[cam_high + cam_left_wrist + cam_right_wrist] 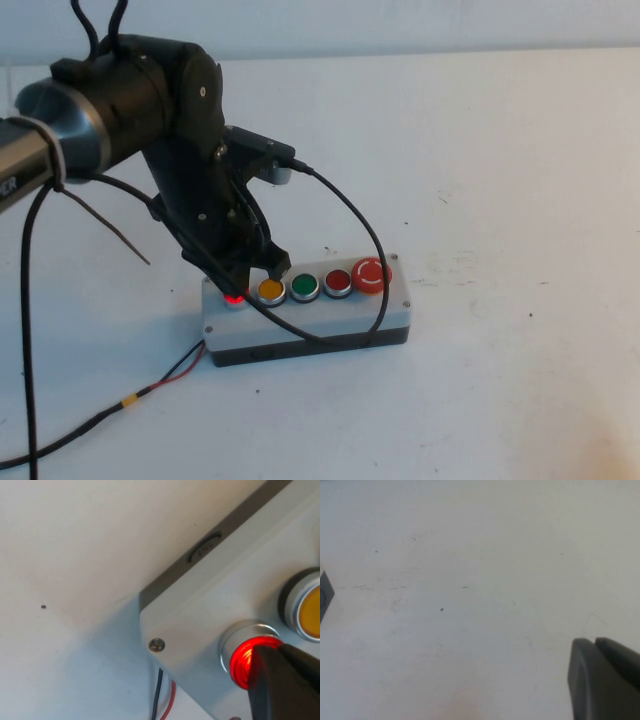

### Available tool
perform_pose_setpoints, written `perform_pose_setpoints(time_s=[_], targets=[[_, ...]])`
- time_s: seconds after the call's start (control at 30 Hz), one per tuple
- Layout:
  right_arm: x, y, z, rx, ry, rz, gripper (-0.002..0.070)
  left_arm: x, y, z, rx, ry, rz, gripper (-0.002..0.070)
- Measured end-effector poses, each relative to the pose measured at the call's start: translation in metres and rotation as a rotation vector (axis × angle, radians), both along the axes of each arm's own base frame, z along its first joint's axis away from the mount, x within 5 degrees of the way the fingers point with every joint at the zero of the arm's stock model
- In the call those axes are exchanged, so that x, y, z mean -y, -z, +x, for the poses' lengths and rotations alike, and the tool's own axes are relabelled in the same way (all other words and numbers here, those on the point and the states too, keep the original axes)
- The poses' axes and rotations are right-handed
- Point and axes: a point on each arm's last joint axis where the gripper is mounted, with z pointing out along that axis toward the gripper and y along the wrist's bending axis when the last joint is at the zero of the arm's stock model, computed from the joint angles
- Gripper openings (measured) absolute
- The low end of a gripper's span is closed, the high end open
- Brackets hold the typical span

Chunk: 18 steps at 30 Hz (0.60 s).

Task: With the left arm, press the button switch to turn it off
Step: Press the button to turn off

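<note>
White surface [500, 150], grey box [310, 315] at lower centre. Left claw [240, 280], fingers closed together, tip resting on the glowing button switch [235, 298] at the box's left end. Light is on; an off-centre tip may slip toward the yellow button [271, 290]. Right claw [605, 680] apparently closed, over bare surface.

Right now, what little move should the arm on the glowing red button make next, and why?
Probably a short push straight down. The left gripper sits with its closed tip on the red button at the grey box's end, and the button glows, so it looks on. The right gripper hovers over bare table, away from it.
</note>
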Motion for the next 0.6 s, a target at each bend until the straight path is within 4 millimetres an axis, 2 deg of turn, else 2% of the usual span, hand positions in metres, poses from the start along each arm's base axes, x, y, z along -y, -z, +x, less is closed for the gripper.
perform_pose_setpoints(time_s=[0.23,0.33,0.4,0.5,0.6], targets=[[0.000,0.000,0.000,0.000,0.000,0.000,-0.0016,0.001,0.001,0.001,-0.006,0.000,0.003,-0.0003],[0.000,0.000,0.000,0.000,0.000,0.000,-0.0016,-0.001,-0.007,-0.002,0.018,0.005,-0.007,-0.0003],[0.000,0.000,0.000,0.000,0.000,0.000,-0.0016,-0.004,-0.020,-0.010,0.056,0.006,-0.026,-0.0003],[0.000,0.000,0.000,0.000,0.000,0.000,-0.0016,-0.011,-0.053,-0.033,0.195,0.015,-0.102,-0.0003],[0.000,0.000,0.000,0.000,0.000,0.000,-0.0016,-0.027,-0.084,-0.072,0.344,0.021,-0.193,-0.0003]])
